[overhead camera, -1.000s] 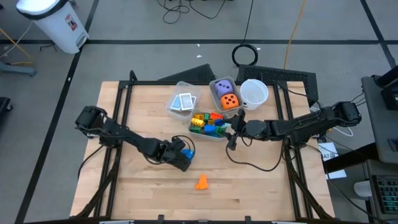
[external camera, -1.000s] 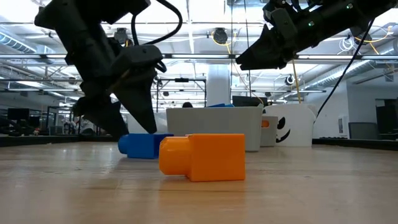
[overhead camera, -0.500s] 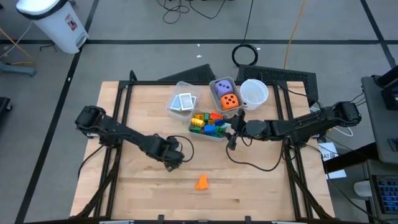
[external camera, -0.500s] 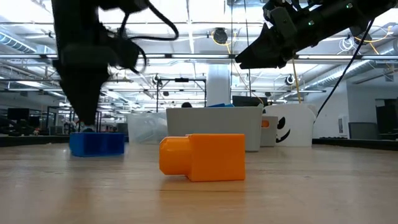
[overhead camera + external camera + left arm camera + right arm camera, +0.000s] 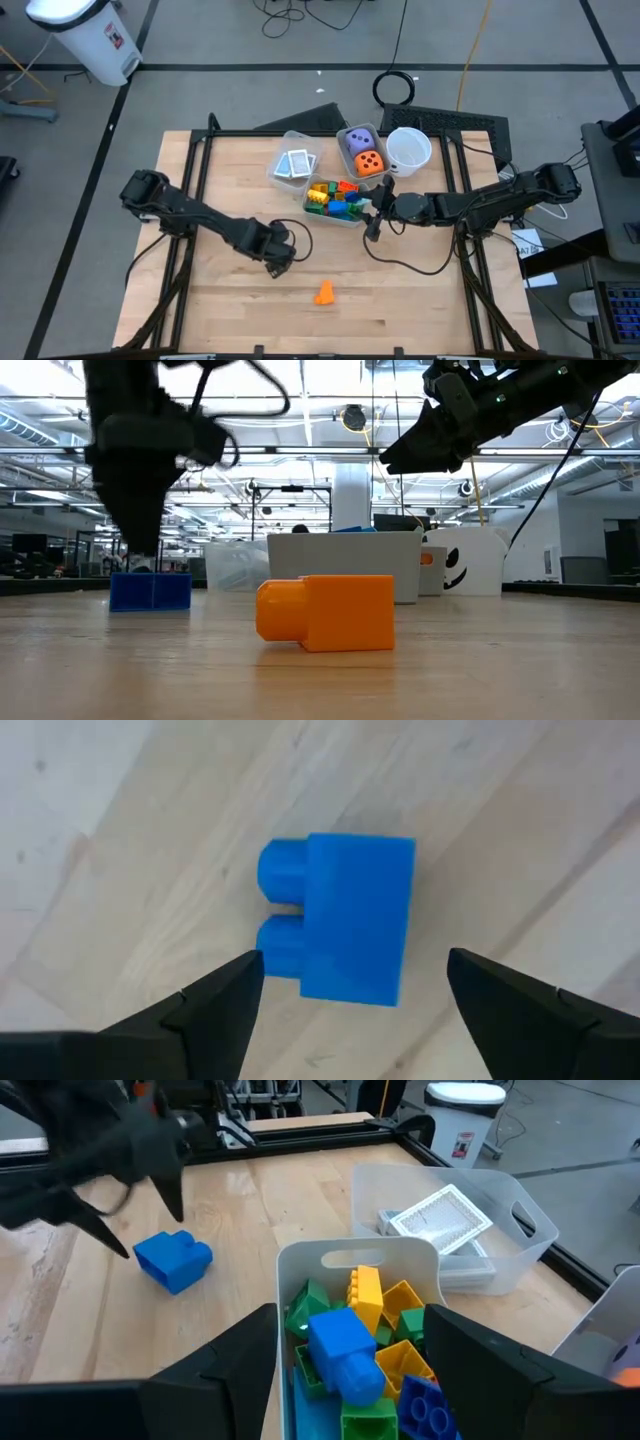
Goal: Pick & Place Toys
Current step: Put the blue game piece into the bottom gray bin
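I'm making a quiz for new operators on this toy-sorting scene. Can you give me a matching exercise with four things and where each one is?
Things:
1. blue block
2. orange block
3. patterned cards
4. two dice

Places:
A. in a clear bin next to the white cup
B. alone on the table, nearest the front edge
C. on the table under the open left hand
D. in the clear bin farthest left of the three

Pairs: 1-C, 2-B, 3-D, 4-A
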`<action>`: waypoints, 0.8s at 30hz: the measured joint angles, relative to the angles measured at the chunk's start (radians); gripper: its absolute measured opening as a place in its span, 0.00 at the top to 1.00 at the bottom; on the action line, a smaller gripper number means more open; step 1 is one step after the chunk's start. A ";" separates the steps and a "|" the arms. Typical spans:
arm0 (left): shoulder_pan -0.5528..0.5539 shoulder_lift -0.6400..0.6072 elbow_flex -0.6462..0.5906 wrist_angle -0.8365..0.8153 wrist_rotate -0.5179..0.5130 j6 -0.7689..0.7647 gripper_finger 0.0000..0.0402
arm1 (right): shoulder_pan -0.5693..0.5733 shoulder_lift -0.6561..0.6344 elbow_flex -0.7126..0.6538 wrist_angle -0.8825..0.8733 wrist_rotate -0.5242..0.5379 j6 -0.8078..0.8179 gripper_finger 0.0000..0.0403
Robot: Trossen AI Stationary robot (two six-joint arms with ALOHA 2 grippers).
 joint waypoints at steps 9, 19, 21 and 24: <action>0.055 0.000 -0.150 0.194 0.018 0.076 0.20 | 0.000 0.000 0.000 0.006 -0.026 -0.003 0.44; 0.061 -0.003 -0.202 0.275 0.036 0.120 0.29 | 0.000 0.000 0.000 0.008 -0.025 -0.003 0.44; 0.062 -0.002 -0.195 0.279 0.034 0.127 0.33 | 0.000 0.000 0.000 0.008 -0.025 -0.003 0.44; 0.062 -0.001 -0.166 0.279 0.026 0.142 0.33 | 0.000 0.000 0.000 0.009 -0.024 -0.003 0.44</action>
